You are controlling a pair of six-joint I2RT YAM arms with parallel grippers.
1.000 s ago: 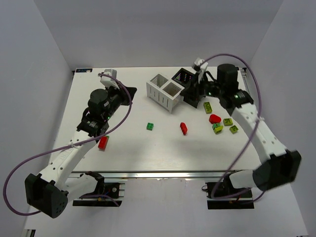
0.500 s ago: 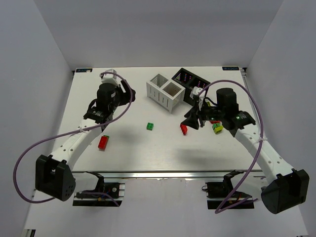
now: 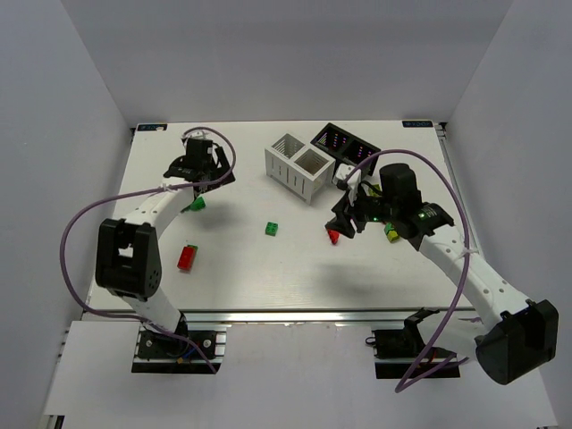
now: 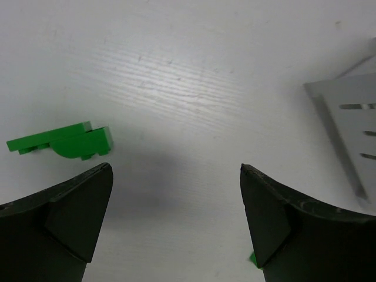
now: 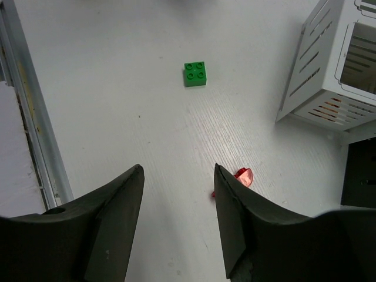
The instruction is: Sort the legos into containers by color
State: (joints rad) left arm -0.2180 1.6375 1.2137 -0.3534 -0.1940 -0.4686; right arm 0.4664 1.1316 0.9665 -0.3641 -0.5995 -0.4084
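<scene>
1. The left gripper is now hanging over the far-left part of the tabletop, having come down from the higher spot it held a second ago. Its jaws, together then, are standing wide apart with nothing between them.
2. A flat green lego is lying on the tabletop just ahead of those jaws, clear of both. It was not showing a second ago.
3. The right gripper is hovering low at mid-table, having left the black bin. Its jaws are now parted and gripping nothing.
4. The small red lego is lying where it lay before, partly hidden behind one right finger; contact cannot be told.
5. The green square brick and the red brick are sitting unmoved, and the white bin is standing just beside the black one.
6. The right arm is now covering most of the bricks at the right; one yellow-green brick is showing.
</scene>
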